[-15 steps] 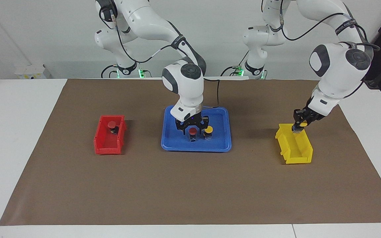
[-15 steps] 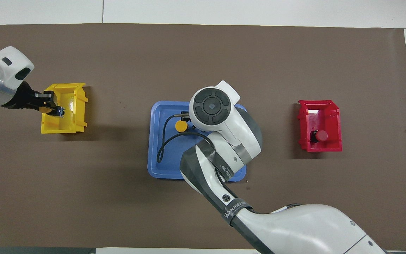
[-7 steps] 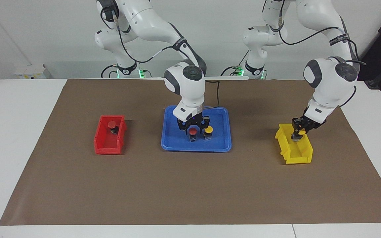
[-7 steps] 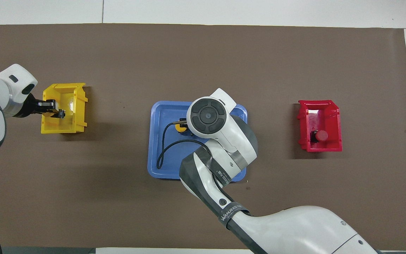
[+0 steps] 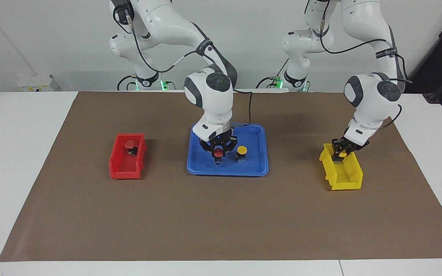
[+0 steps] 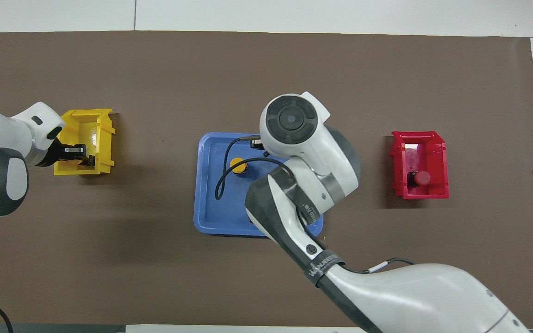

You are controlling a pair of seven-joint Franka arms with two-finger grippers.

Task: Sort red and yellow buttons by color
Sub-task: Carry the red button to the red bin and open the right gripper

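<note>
Facing view showed a white table [image 5: 21, 161] covered by a broad brown paper mat [image 5: 221, 214]. On the mat stood three plastic holders, in a row: a shallow blue rectangular tray [image 5: 261, 163] in the middle, an open red bin [image 5: 123, 168] toward the right arm's end, and an open yellow bin [image 5: 345, 178] toward the left arm's end.

The buttons were small switches, each a round mushroom cap on a stubby black body. One red-capped button [image 5: 129, 145] stood inside the red bin, at the end nearer the robots. A second red-capped button [image 5: 218, 155] was held above the blue tray, with a yellow-capped button [image 5: 241, 151] just beside it toward the left arm's end, standing free. The other yellow-capped button [image 5: 342, 155] hung over the yellow bin's end nearer the robots.

The right arm bent steeply down over the tray, and the right gripper [image 5: 218, 150] pointed downward, its fingers closed around the second red button. In the overhead view that arm's wrist hid the red button, while the free yellow cap [image 6: 237, 164] showed clear. The left arm reached out and tilted down at its end of the table; the left gripper [image 5: 340, 153] gripped the other yellow button between its fingers, low in the bin's mouth.
</note>
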